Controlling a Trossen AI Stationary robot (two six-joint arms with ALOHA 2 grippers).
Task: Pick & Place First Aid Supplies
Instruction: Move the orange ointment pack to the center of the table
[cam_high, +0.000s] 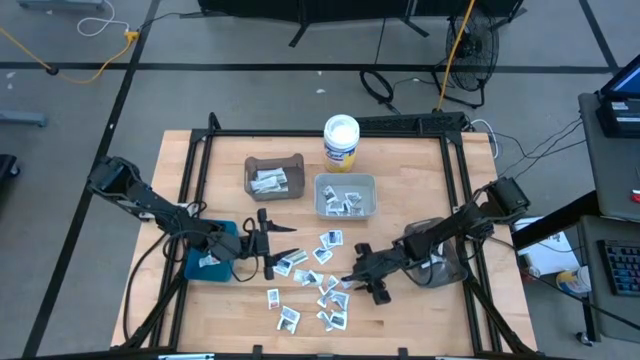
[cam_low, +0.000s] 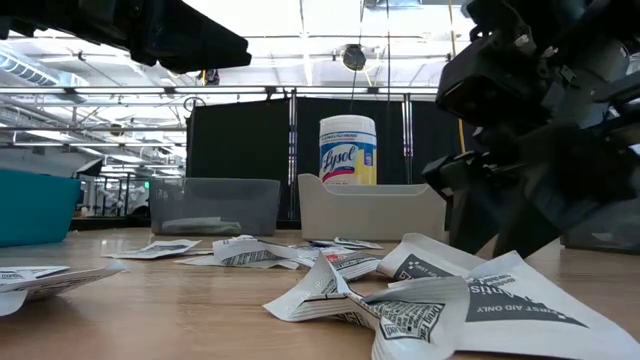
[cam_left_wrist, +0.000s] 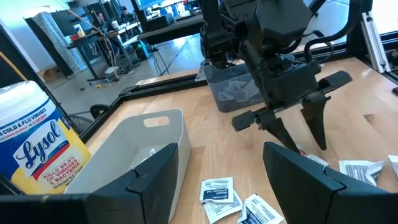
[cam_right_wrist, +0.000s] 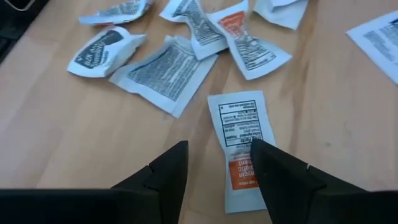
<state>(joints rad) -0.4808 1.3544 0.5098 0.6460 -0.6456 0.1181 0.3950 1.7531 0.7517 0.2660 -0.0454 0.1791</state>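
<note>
Packet, small flat white foil with orange print (cam_right_wrist: 239, 144): light, limp, slippery; pinch across middle. Right gripper (cam_right_wrist: 217, 163) jaws apart astride it. Left gripper (cam_high: 268, 241) released, waiting by teal plastic bin (cam_high: 196, 262).

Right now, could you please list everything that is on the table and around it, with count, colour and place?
loose packets: more than a dozen, white and silvery with dark print, scattered on the front middle of the table
brown bin: one, holds a few packets, back left of centre
grey bin: one, pale grey, holds several packets, back centre
teal bin: one, holds at least one packet, front left
clear bin: one, front right, under the right arm
wipes tub: one, white with blue-yellow label, back edge
table: one, light wood
fan: one, black, floor behind the table
left hand: open, above the packets, beside the teal bin
right hand: open, low over an orange-printed packet
</note>
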